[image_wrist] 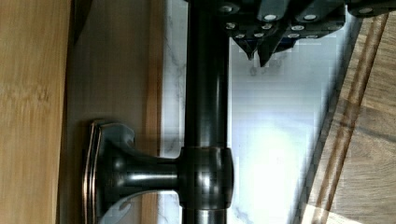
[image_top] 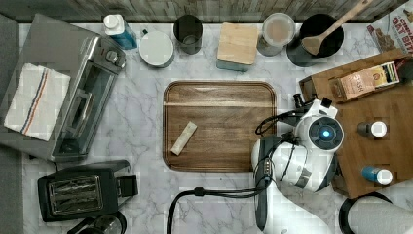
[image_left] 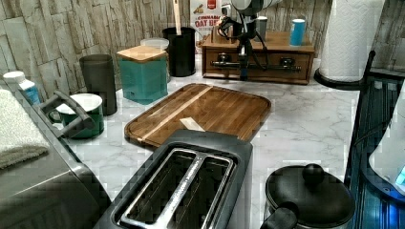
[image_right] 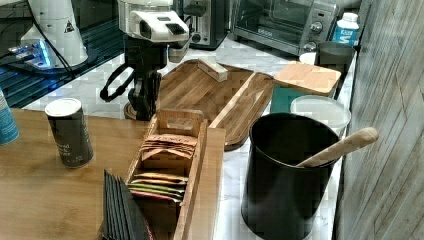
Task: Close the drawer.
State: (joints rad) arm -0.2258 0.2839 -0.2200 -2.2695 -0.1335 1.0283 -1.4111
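The drawer (image_left: 267, 57) is the brown wooden front in the low cabinet at the back of the left view, and it looks level with the cabinet face. Its long black bar handle (image_left: 273, 67) runs across it. My gripper (image_left: 244, 71) hangs straight down just in front of that bar. In the wrist view the black bar (image_wrist: 208, 102) and one of its mounts (image_wrist: 112, 172) sit close against the drawer front (image_wrist: 112, 70). My gripper (image_wrist: 257, 55) is shut, empty, and on the counter side of the bar. The right view has my gripper (image_right: 142, 102) at the cabinet's edge.
A darker rounded wooden tray (image_top: 219, 92) with a small block (image_top: 184, 138) lies on the marble just beyond my gripper. A tea box (image_top: 365, 80) and two bottles stand on the cabinet top (image_top: 389, 151). A paper towel roll (image_left: 351, 38), canisters, a toaster (image_top: 83, 192) and a toaster oven (image_top: 73, 97) stand around.
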